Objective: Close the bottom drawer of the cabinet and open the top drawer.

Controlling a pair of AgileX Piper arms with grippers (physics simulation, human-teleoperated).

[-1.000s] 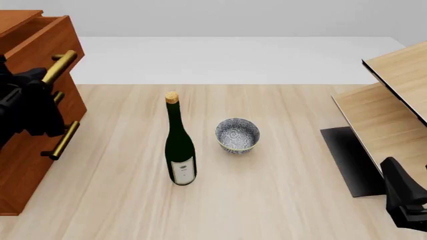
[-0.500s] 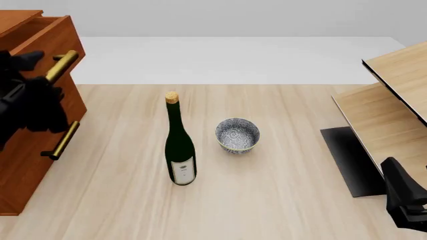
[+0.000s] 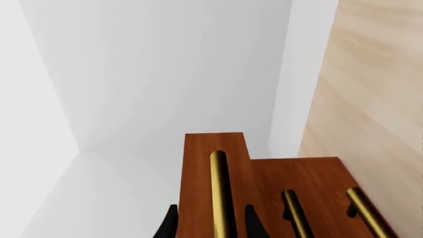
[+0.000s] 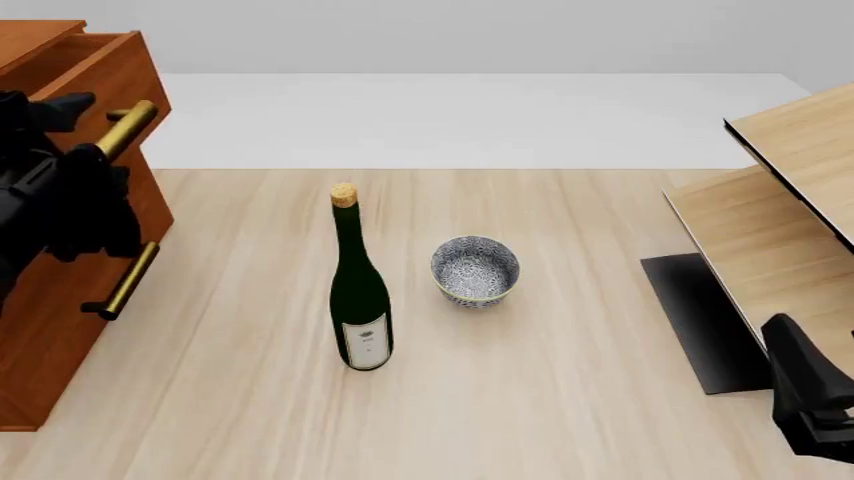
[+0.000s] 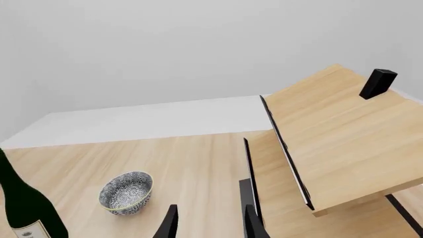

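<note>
The left end effector [image 3: 210, 225] straddles the top drawer's brass handle [image 3: 221, 193], fingers apart, not clamped. Pulling off-line could slip the bar free. The top drawer [image 4: 94, 75], uppermost in the cabinet [image 4: 67, 300], faces the bottle [image 4: 358, 290]; the handle's long axis runs level across it.

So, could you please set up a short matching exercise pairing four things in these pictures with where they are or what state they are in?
Things:
1. top drawer
2. wine bottle
3. patterned bowl
4. left pincer

Places or states:
A. standing upright on the table, cork in
B. pulled out beyond the drawers below
C. fingers on either side of a brass handle
D. resting empty just right of the bottle

Pairs: 1-B, 2-A, 3-D, 4-C
</note>
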